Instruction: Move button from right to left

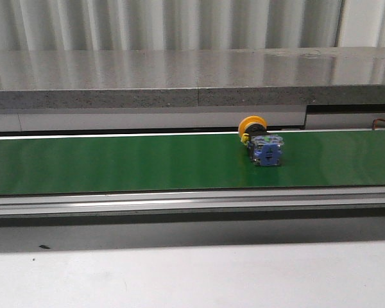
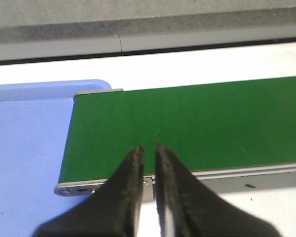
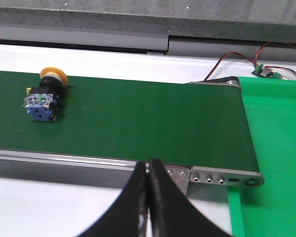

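Observation:
The button [image 1: 263, 142] lies on its side on the green conveyor belt [image 1: 115, 163], right of the middle, its yellow-orange cap toward the far edge and its blue-grey block toward me. It also shows in the right wrist view [image 3: 43, 98], far off to one side of my right gripper [image 3: 148, 163], which is shut and empty over the belt's near rail. My left gripper [image 2: 148, 147] is all but shut with a thin gap, holds nothing, and hovers over the belt's left end. Neither gripper shows in the front view.
A blue tray [image 2: 24, 148] lies past the belt's left end. A green tray [image 3: 276, 128] lies past its right end, with wires and a small circuit board [image 3: 264, 70] behind it. A grey stone ledge [image 1: 192, 77] runs behind the belt; a white tabletop [image 1: 192, 276] lies in front.

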Robot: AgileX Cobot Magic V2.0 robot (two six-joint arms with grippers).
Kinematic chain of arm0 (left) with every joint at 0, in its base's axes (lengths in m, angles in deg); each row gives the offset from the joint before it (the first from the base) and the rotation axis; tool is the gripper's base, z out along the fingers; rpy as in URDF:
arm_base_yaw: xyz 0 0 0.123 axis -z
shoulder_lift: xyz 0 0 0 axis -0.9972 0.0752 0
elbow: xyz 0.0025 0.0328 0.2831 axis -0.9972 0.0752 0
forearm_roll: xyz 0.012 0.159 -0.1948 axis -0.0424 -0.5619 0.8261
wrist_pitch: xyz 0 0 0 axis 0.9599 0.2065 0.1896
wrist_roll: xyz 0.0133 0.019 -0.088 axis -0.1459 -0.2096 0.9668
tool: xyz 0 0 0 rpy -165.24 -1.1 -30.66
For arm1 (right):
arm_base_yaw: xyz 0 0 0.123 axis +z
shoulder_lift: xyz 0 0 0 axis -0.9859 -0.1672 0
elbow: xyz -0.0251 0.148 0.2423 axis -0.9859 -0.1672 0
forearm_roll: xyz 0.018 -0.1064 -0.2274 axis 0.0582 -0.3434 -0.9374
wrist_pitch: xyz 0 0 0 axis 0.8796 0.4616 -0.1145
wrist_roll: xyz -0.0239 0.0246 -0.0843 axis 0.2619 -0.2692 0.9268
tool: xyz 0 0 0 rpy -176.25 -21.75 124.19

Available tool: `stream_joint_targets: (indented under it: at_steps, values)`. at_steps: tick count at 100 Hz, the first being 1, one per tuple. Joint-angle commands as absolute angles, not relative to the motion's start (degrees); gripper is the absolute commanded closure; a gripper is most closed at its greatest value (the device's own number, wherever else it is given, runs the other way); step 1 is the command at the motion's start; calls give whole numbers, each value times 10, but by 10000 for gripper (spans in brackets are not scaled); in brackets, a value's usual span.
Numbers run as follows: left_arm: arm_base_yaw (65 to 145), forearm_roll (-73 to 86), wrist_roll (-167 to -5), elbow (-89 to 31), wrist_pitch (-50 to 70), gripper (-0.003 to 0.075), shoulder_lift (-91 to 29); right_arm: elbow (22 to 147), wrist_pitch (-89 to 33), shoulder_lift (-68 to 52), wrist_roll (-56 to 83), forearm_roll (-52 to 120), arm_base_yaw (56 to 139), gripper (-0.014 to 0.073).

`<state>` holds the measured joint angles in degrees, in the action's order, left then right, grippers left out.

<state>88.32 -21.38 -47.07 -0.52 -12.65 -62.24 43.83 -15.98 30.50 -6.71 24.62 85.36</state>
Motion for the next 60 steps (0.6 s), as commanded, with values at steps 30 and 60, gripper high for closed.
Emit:
stream_joint_targets:
  at_steps: [30, 60]
  values:
    - [882, -210, -467, -74, -99, 68, -510, 453, -205, 302, -63, 244, 853, 662]
    - [886, -151, -467, -105, -109, 104, -481, 453, -205, 302, -63, 244, 853, 662]
